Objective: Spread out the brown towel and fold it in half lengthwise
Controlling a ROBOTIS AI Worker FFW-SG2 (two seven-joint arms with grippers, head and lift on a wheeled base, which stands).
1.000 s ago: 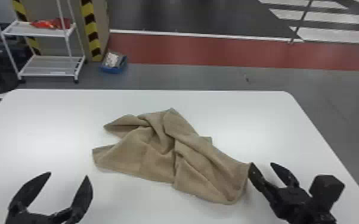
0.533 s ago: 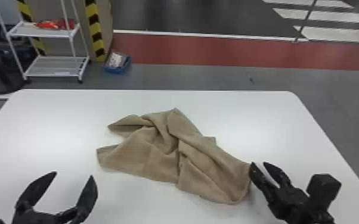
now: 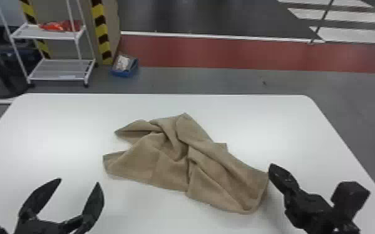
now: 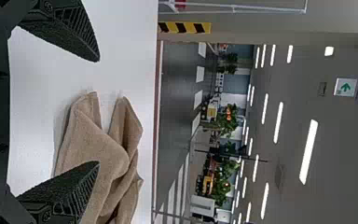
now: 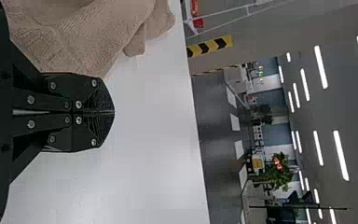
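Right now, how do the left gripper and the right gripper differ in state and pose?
The left gripper has its jaws wide apart, while the right gripper has them shut. The left one is near left of the brown towel, the right one close beside its right end. Both are black and empty.

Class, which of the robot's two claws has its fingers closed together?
The right claw, by the right-hand end of the brown towel: its fingers meet, whereas those of the left claw stand wide apart.
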